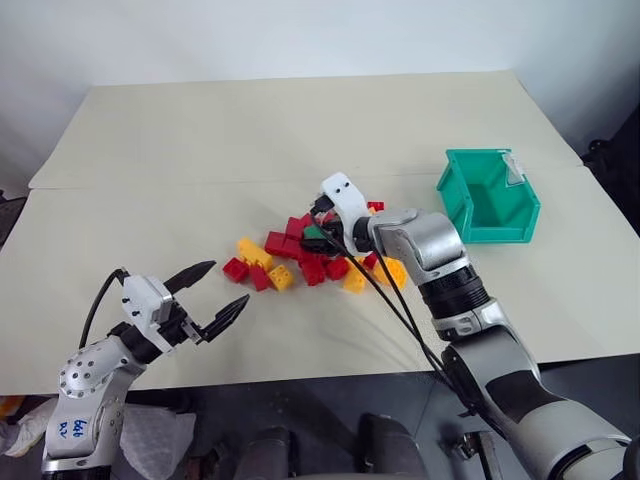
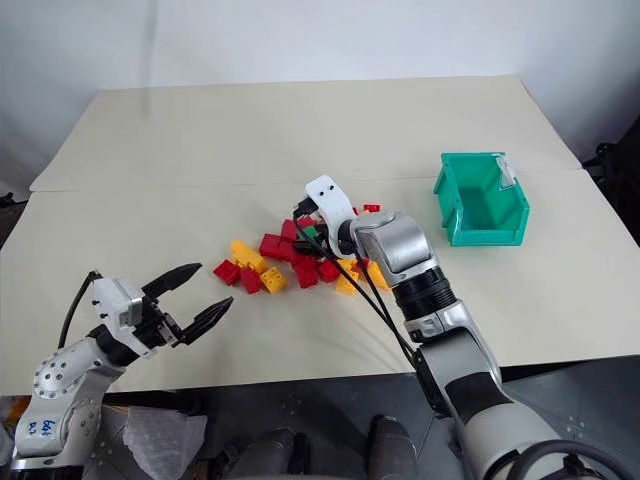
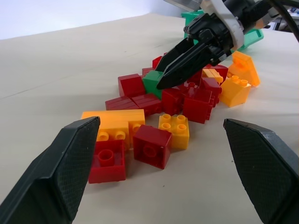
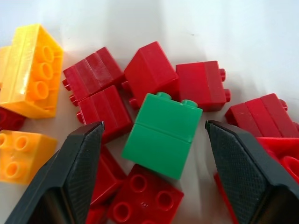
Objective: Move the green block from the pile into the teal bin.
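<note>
Left tool: nearest item, hovering low over the near part of the surface, fingers spread wide, nothing between them. The pile lies ahead of it and toward the robot's right, well apart; no brick is within its reach as it stands.

Right tool: lowered over the middle of the pile, pointing down and toward the robot's left. Its two black fingers stand wide apart and grip nothing.

Green block: the one green brick, lying directly ahead of the right tool and centred in the gap between its fingers, just short of the tips. It rests on its side among red bricks, studs pointing away from the tool, so its long axis runs along the tool's pointing line and its flat side faces look toward the two fingers. Red bricks touch it at the near end and at the far end; narrow gaps show on either flank.

Judgement: the right arm is plainly the nearer, and the coming move turns on this alignment. A short advance straight ahead should put a finger down each flank, though the neighbouring red bricks may be nudged or caught.

Teal bin: farthest item, open top up, beyond the pile on the robot's right, well apart from the right tool.
</note>
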### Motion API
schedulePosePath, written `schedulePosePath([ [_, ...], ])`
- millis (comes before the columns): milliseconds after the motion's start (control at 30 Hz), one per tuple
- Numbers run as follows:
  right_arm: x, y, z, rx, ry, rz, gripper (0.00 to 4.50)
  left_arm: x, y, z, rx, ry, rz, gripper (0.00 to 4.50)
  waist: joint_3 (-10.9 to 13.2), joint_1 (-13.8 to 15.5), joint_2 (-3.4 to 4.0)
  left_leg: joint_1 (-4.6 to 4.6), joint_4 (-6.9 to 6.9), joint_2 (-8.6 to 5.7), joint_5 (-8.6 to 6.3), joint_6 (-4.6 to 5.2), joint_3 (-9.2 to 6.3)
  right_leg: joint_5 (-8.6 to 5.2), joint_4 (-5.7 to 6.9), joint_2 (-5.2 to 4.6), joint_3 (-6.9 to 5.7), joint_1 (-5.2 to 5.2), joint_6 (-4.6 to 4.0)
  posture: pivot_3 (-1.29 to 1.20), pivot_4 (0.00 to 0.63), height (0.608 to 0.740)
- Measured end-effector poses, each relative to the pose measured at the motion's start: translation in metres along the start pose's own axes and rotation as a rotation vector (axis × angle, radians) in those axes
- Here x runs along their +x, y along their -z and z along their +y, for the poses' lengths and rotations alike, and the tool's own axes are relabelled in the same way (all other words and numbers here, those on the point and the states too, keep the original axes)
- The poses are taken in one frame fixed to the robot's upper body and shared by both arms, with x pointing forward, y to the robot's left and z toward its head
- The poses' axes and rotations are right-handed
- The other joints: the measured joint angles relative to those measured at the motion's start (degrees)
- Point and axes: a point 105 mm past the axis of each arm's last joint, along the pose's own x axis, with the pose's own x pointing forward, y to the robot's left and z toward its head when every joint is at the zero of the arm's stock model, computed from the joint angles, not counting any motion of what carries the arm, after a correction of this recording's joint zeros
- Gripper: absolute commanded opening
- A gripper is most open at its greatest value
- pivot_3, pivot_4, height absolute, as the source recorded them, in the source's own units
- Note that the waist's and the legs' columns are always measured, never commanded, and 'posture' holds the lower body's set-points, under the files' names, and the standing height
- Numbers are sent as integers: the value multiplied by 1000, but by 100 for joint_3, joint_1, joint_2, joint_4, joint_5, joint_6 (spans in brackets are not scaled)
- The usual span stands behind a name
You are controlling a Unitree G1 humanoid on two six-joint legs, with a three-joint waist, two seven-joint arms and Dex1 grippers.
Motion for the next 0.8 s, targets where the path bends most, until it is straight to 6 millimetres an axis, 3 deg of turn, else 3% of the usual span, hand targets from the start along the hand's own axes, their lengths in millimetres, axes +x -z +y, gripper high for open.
schedulePosePath([
  [133,2,1,-6,20,39,-4,3630,0,0,-1,1,-2,-1,4500,0,-1,0,0,0,0,0,0,5,0,3,0,4,-4,0,0,150,740],
  [167,2,1,-7,17,43,-2,3456,0,1,-1,2,-2,0,4500,0,0,0,0,0,1,0,0,5,0,2,0,5,-4,0,0,150,740],
  [400,3,2,-9,7,49,6,1499,0,0,-1,8,0,-2,4500,0,-1,0,-2,-1,1,0,0,7,0,5,0,7,-9,0,0,150,740],
  [500,0,-3,-12,17,42,-33,1499,0,0,-1,9,2,-3,4500,0,0,0,-5,0,1,0,0,9,0,5,0,9,-13,0,0,150,740],
  [600,-15,-22,-11,12,-17,-155,1499,1,-1,-1,12,6,-5,4500,0,9,0,-10,-1,1,0,0,7,0,4,0,7,-16,0,0,150,740],
  [700,-45,-43,-11,-2,-86,-318,1499,3,-4,0,20,16,-12,4500,0,33,-1,-12,-1,1,0,1,5,0,2,0,4,-14,0,0,150,740],
  [800,-75,-46,-23,15,-76,-433,1499,9,-8,-1,30,39,-28,4500,-1,50,-3,-12,0,-1,-1,1,7,0,0,-2,4,-13,1,0,150,740],
])
